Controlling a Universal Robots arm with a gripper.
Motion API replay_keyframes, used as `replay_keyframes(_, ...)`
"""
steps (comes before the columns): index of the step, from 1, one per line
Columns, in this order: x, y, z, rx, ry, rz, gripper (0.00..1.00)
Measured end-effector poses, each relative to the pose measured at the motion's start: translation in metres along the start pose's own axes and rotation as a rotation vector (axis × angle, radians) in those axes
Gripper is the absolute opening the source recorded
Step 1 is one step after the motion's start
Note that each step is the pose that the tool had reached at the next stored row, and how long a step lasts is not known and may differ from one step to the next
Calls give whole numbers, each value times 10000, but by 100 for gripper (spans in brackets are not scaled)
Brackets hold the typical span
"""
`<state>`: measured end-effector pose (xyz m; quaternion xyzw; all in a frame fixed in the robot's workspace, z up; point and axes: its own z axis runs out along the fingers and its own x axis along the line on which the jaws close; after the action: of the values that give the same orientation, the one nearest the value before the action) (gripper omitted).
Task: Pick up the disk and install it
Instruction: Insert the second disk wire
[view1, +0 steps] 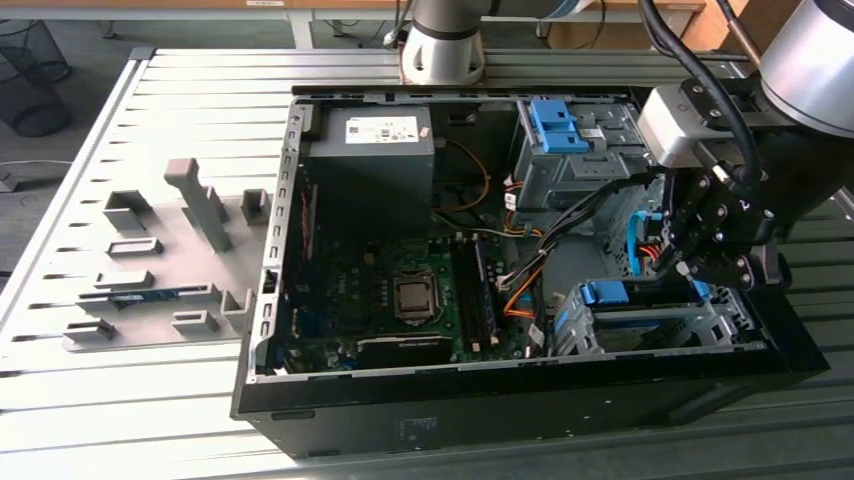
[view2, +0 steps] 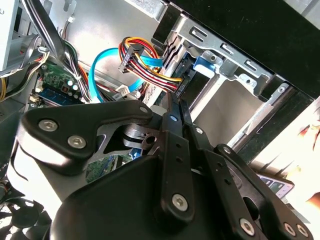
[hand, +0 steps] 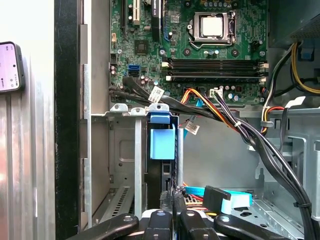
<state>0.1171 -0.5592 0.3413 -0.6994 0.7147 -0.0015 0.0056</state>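
Gripper (hand: 172, 200) | pinched on disk (hand: 162, 142) | arm reaching into case (view1: 534, 400) at drive cage (view1: 654, 325)

The exterior view looks down from high and well back on the whole open computer case (view1: 507, 260) lying on the slatted counter (view1: 120, 390), with my arm at that view's right. Both wrist views ride close behind my claw (view2: 172, 107), inside the case. The first wrist view faces the motherboard (hand: 210, 45) across the drive cage (hand: 125, 150); both share that cage (view2: 225, 60) and the cable bundle (view2: 150, 65).
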Motion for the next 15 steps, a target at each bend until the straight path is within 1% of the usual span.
replay_keyframes(10, 0, 4, -3, 0, 2, 0, 16)
replay_keyframes(12, 0, 27, -3, 1, 2, 0, 16)
replay_keyframes(13, 1, 51, -2, 0, 1, 0, 16)
replay_keyframes(15, 3, 81, -2, 0, -14, 0, 16)
